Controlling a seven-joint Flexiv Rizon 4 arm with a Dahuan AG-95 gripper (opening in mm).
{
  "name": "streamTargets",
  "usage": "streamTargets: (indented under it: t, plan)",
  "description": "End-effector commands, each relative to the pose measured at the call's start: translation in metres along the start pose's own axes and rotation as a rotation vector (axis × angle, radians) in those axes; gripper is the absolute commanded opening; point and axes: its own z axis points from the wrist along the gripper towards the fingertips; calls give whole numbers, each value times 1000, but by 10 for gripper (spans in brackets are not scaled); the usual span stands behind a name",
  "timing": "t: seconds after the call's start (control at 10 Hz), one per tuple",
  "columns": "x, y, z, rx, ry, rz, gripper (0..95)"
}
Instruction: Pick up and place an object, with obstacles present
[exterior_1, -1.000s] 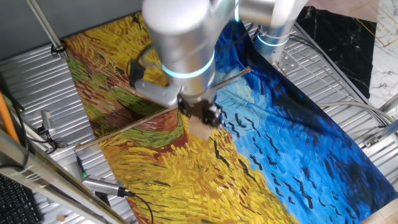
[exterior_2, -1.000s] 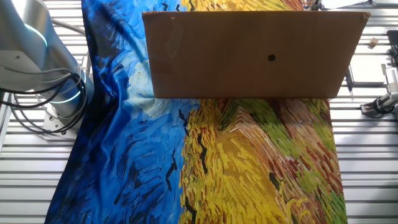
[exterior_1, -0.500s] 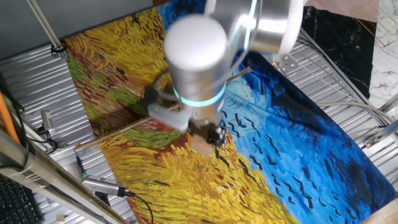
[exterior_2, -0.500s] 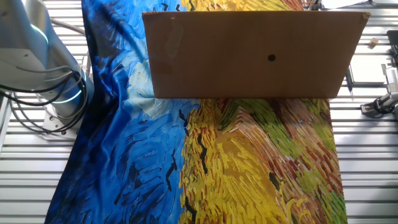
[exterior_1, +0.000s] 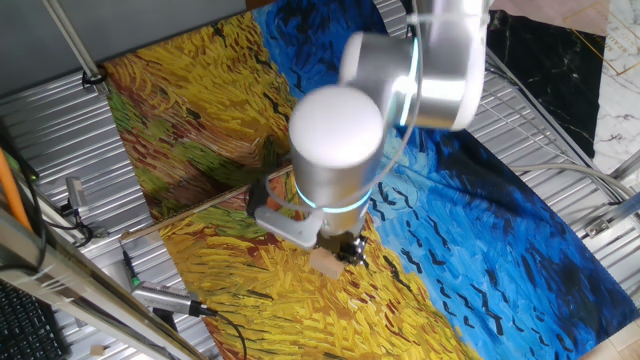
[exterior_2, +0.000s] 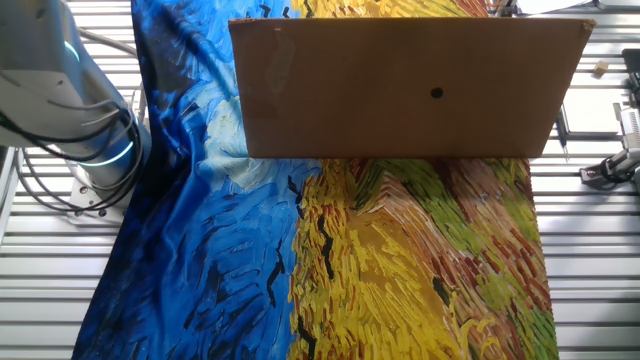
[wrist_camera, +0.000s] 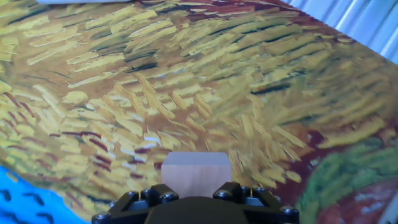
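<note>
Arm: bent over the middle of the table, its silver wrist pointing straight down, a blue light ring glowing around it.
Gripper (exterior_1: 335, 255): clamped on the cube (wrist_camera: 194, 175), which sticks out below the black fingers (wrist_camera: 249, 198).
Cube: held well above the yellow part of the painted cloth (exterior_1: 230, 260), not touching it.
Top edge of the cardboard panel: runs slantwise behind the arm, partly hidden by it.
Writing: none readable.
Cardboard panel (exterior_2: 405, 88): blocks the other fixed view.
</note>
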Motion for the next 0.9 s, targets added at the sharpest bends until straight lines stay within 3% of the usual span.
streamTargets:
  t: [0.1, 0.4, 0.9]
  plan:
    - [-1, 4, 12, 6, 4, -3, 0]
    - [-5, 8, 32, 24, 30, -23, 0]
    - [-3, 15, 59, 34, 30, -22, 0]
